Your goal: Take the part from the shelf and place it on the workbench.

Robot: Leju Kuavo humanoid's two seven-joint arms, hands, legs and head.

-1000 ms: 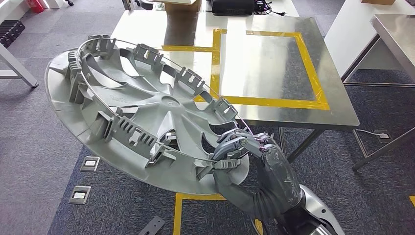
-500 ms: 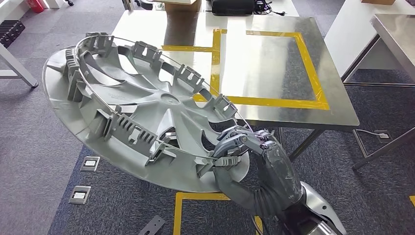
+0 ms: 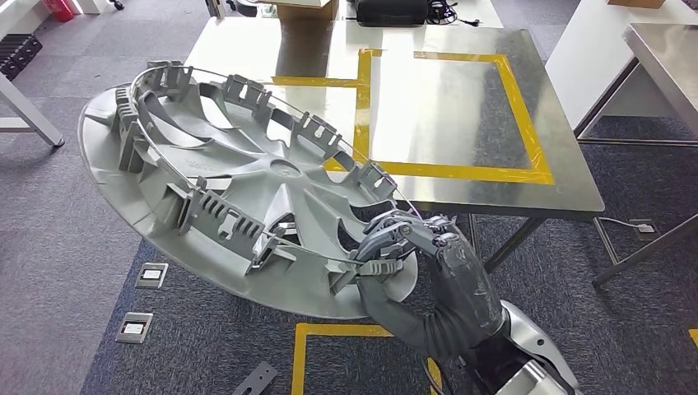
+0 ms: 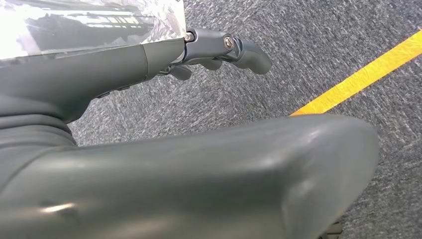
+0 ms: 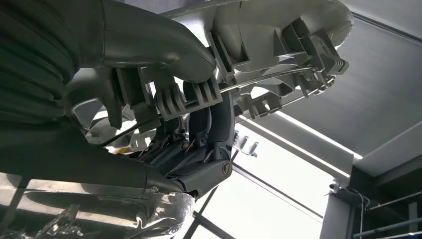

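Bench point(image 3: 461, 123): steel top, reflective, marked with yellow tape outlines point(image 3: 510, 115); stands ahead of the robot on grey carpet point(image 3: 49, 247).

Part point(image 3: 222, 197): large grey plastic wheel cover, inner face up, ribbed clips and a thin wire ring around the rim. Held in the air, tilted, high edge far left, low edge near the robot. Far rim overlaps the near-left corner of the bench in the head view; bulk hangs over the carpet, off the bench's near-left corner. Contact with the bench cannot be told.

Right hand point(image 3: 411, 247): grey, on the silver right arm rising from below. Grips the part at its near, low rim; fingers point(image 5: 209, 124) clamped over the inner face and one clip, thumb under the rim. Same grip seen close in the right wrist view, dark fingers curled behind the wire ring.

Left hand point(image 4: 164, 149): hangs above carpet and a yellow floor line point(image 4: 358, 74); thumb large in the foreground, darker fingers point(image 4: 224, 47) curled slightly, apart, holding nothing.

Yellow floor tape point(image 3: 329, 346): outline on the carpet below the part.

Floor sockets point(image 3: 144, 296): two small metal plates in the carpet, left of the floor tape, with a third plate point(image 3: 259, 380) near the lower edge.
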